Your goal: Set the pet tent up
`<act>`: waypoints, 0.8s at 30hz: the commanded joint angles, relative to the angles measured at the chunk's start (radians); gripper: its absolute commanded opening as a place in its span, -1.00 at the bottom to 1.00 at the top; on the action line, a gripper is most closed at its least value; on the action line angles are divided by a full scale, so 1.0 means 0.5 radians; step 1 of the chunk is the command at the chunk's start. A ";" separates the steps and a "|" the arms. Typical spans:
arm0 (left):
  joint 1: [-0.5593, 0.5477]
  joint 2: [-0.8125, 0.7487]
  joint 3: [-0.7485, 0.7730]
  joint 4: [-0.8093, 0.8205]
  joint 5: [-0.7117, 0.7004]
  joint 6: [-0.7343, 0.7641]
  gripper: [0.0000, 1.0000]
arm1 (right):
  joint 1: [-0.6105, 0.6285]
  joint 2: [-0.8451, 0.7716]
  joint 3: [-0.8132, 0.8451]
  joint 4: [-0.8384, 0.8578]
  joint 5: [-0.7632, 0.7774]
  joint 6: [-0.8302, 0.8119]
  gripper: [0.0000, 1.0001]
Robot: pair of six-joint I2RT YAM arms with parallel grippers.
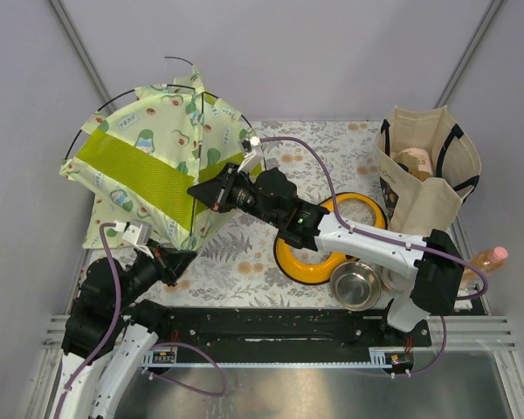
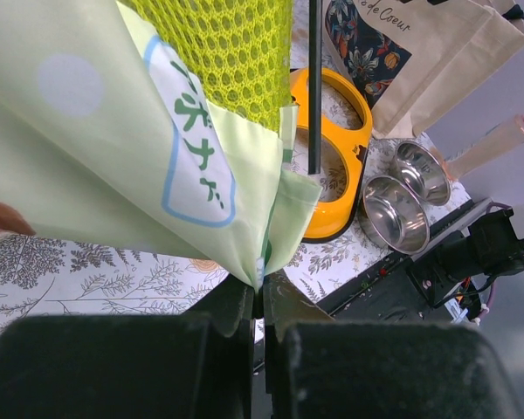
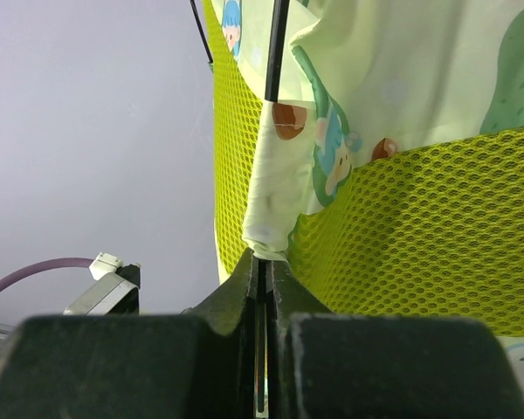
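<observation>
So the tent [image 1: 135, 166] is sitting at the back-left of the table [image 1: 244, 266], half popped up and leaning, with a mesh panel facing up. Both grippers are clamped tight on it. The left gripper [image 2: 260, 297] pinches a bottom fabric corner at the tent's near edge. The right gripper [image 3: 262, 262] pinches the fabric sleeve around a black pole on its right side. The orange feeder [image 1: 306, 269] sits right of the tent.

Looks like robot lab test cell. Plain grey walls [image 1: 288, 52] enclose table [image 1: 244, 262] behind and at both sides. Aluminium rail [image 1: 472, 336] with black base plate [image 1: 271, 321] along table's near edge; purple cables [image 1: 223, 371] there.
</observation>
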 commanded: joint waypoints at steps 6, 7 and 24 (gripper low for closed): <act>-0.018 -0.041 0.077 -0.149 0.220 0.005 -1.00 | -0.171 0.069 0.031 0.152 0.345 -0.024 -1.00; -0.015 -0.044 0.080 -0.146 0.217 0.005 -1.00 | -0.168 0.069 0.028 0.152 0.342 -0.021 -1.00; -0.018 -0.053 0.058 -0.032 0.260 -0.075 -1.00 | -0.128 0.090 -0.015 0.158 0.330 -0.015 -1.00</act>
